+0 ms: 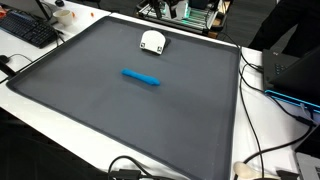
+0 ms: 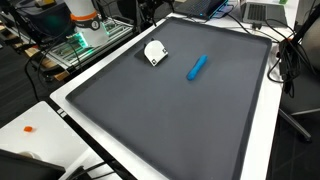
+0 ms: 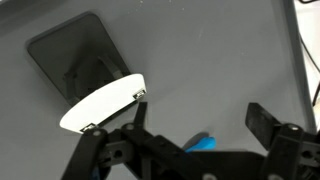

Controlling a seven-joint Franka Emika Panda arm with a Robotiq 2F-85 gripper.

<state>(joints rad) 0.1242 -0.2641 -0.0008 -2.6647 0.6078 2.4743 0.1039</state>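
A blue cylinder-shaped object (image 1: 141, 76) (image 2: 197, 67) lies flat near the middle of the dark grey mat (image 1: 120, 120) (image 2: 170, 120). A white rounded object (image 1: 152, 41) (image 2: 155, 52) sits close to the mat's edge. In the wrist view my gripper (image 3: 200, 122) is open, hanging well above the mat with nothing between its fingers. The blue object (image 3: 203, 143) peeks out just over the gripper's body, between the fingers. The white object (image 3: 100, 103) lies off to the left, with a dark rounded-square shape (image 3: 75, 60) behind it. The gripper shows at the top edge of both exterior views.
The mat covers a white table (image 1: 275, 130). A keyboard (image 1: 28, 30) lies off one corner, and cables (image 1: 262, 92) and a dark device (image 1: 298, 70) run along one side. The robot's base (image 2: 82, 20) and electronics stand past the edge by the white object. Laptops (image 2: 262, 10) are nearby.
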